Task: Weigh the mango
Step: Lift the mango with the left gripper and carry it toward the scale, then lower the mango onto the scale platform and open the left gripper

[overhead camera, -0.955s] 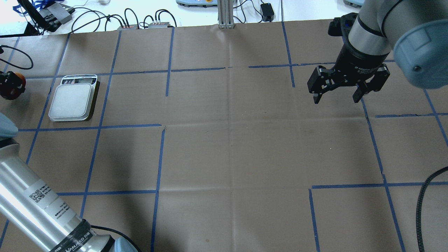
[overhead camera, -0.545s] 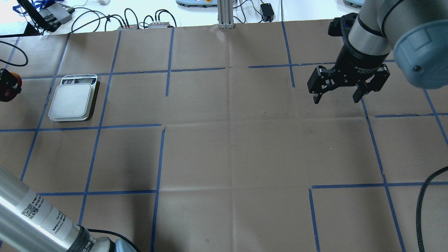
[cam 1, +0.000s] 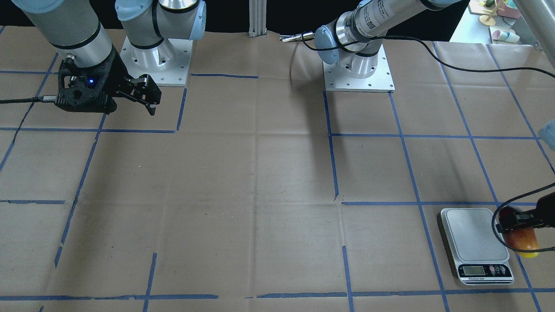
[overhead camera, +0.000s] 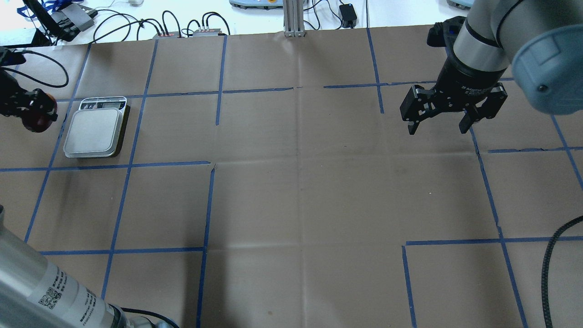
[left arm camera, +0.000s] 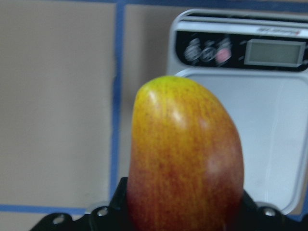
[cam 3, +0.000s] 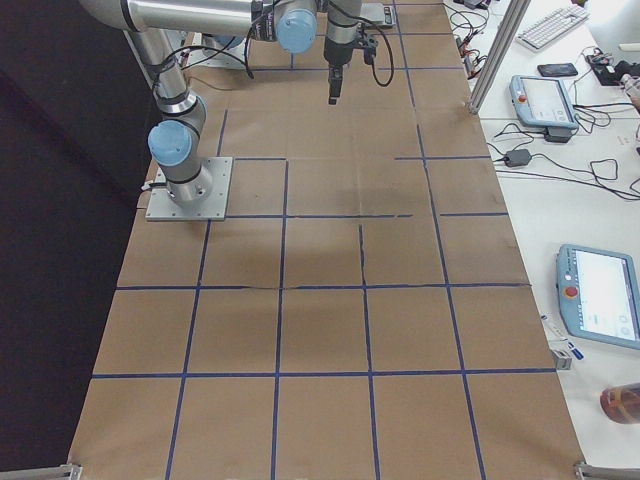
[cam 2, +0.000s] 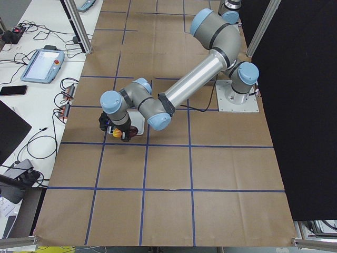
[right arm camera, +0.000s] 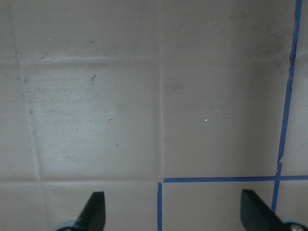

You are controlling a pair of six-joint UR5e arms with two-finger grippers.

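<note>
we see the mango (left arm camera: pixel 185 159) clamped in the left tool (cam 1: pixel 516 225), gripped at its dark red end, with the orange-yellow end sticking out free of the fingers. it is held off the counter (overhead camera: pixel 296 205), just beside the outer long edge of the scale (cam 1: pixel 475 236), not on it. in the overhead view there is a narrow strip of brown paper between fruit and scale, while from the front the two seem to overlap slightly at the scale's edge. the scale's pale weighing plate is bare, and its display and buttons sit at the end farthest from the robot. in the left wrist view the plate fills the area to the right of the mango, and a blue tape line (left arm camera: pixel 117 96) runs down the counter on the other side. the right tool (overhead camera: pixel 437 131) hangs above the counter well apart from all this, on the far side of the table. its fingers are spread wide, with nothing between them but brown paper and a corner of blue tape.
</note>
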